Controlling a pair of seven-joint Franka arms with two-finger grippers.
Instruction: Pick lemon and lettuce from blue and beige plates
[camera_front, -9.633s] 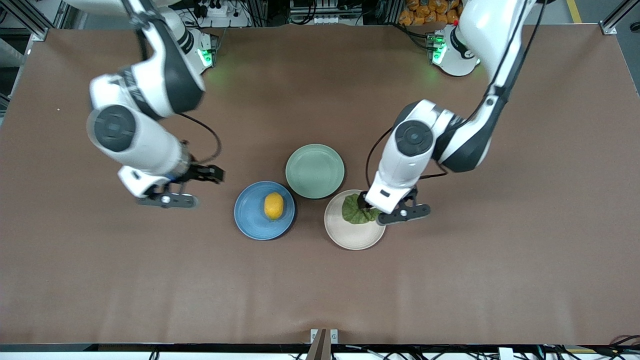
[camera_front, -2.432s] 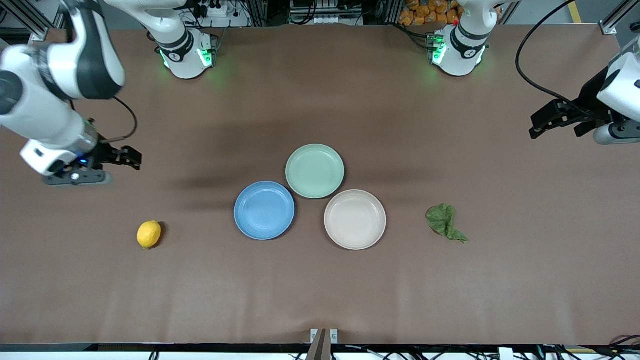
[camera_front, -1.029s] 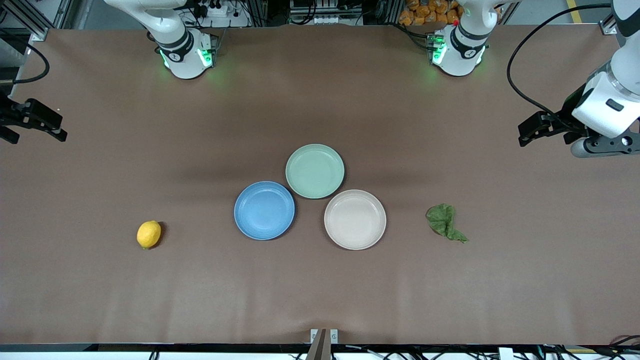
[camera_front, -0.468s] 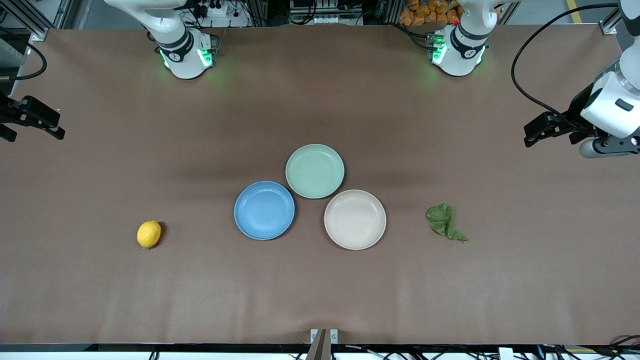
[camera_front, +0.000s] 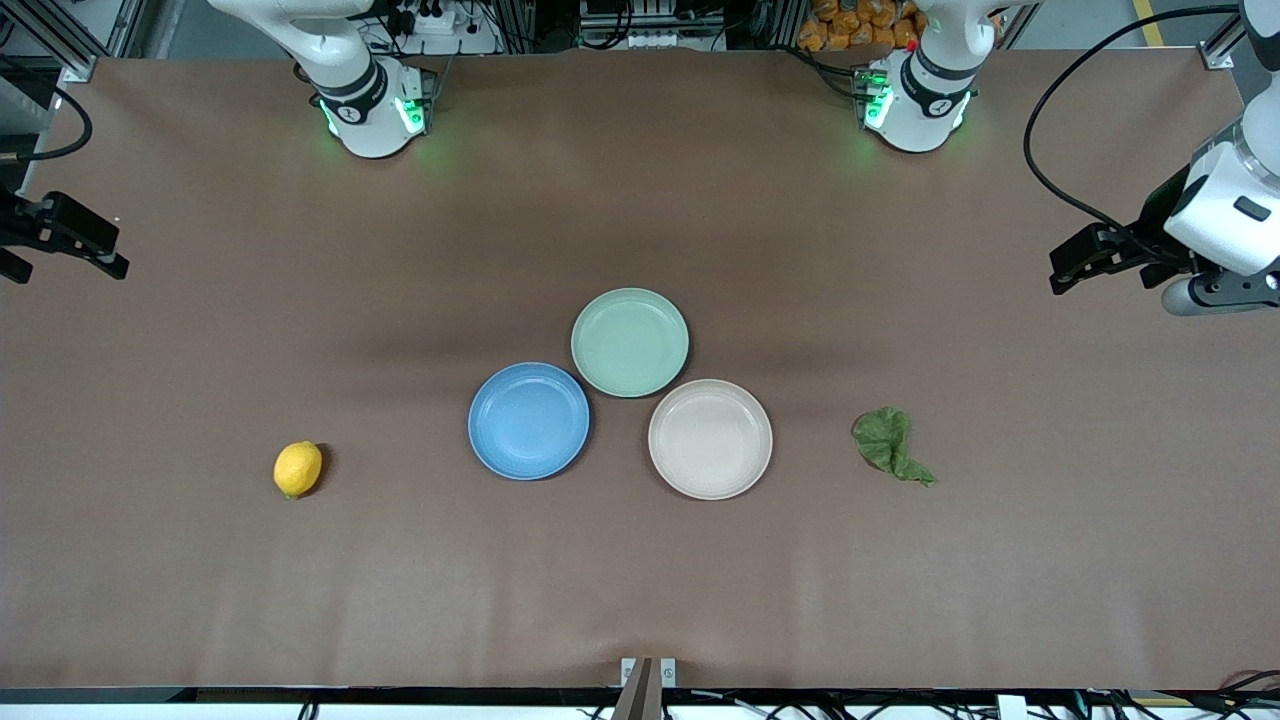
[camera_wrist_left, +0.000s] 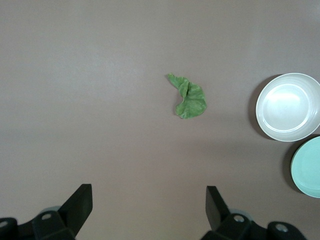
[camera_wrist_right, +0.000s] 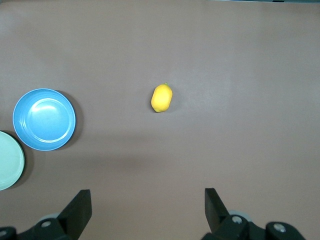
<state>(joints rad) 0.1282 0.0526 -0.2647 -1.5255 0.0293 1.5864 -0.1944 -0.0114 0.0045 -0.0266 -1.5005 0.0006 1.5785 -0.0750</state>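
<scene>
The wrist views show both pairs of jaws spread wide and empty. The lettuce lies on the table, well apart from the left gripper, near the beige plate. The lemon lies on the table, well apart from the right gripper, toward the right arm's end from the blue plate.

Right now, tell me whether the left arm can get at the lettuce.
Probably yes: the left gripper hangs open over bare table at its arm's end, and the lettuce lies alone, apart from the beige plate.

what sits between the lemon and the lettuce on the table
In the front view, the blue plate and beige plate lie between the lemon and lettuce.
</scene>
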